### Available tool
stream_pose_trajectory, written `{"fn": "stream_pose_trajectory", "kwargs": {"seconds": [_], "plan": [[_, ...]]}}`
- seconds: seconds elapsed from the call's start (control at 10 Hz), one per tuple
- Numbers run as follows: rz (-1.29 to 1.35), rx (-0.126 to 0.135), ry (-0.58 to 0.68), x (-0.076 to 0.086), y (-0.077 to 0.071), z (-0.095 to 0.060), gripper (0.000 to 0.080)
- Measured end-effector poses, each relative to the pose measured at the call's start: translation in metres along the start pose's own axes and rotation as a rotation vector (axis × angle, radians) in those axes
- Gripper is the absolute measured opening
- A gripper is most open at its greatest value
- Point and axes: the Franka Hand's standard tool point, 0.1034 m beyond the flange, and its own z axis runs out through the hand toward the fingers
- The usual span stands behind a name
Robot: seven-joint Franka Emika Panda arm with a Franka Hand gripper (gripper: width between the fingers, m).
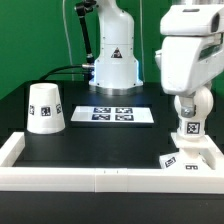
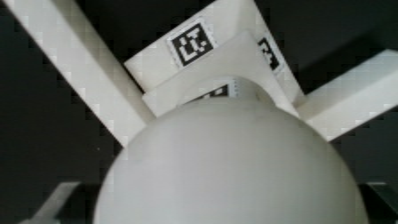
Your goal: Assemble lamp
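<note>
The gripper hangs at the exterior view's right, shut on the round white bulb, whose tagged stem points down. The bulb is held just above the flat square base, which lies in the front right corner of the work area. In the wrist view the bulb fills the space at the gripper, with the tagged base below it. Whether the stem touches the base cannot be told. The tapered shade stands alone at the exterior view's left.
A low white wall runs along the front and sides of the black table. The marker board lies flat in the middle, in front of the robot's pedestal.
</note>
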Motion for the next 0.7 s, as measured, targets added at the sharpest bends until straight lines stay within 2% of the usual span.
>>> {"fn": "stream_pose_trajectory", "kwargs": {"seconds": [0.7], "plan": [[0.716, -0.003, 0.001, -0.0057, 0.0049, 0.0008, 0.0579]]}}
